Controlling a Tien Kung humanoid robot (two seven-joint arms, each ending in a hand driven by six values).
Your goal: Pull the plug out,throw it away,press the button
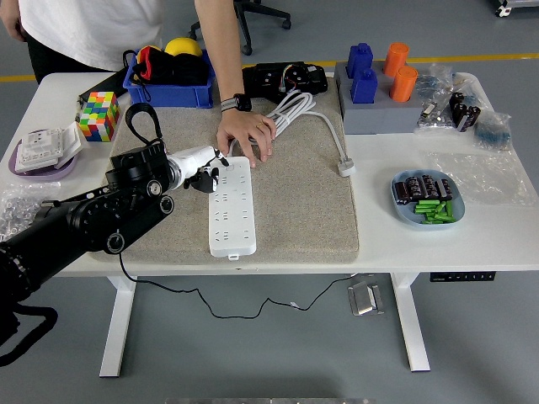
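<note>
a long white power strip point(230, 207) of smooth plastic is laid on a grey felt-like mat point(303, 202) on the white table point(497, 244). its far end is pressed down by a person's hand point(247, 135). the left hand point(202, 172) is seen at the strip's far left edge, black fingers nearly closed. a coiled white cable point(295, 109) is placed behind the strip.

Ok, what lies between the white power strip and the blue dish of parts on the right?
In the head view, only bare grey mat, then bare white table, between the power strip and the blue dish.
</note>
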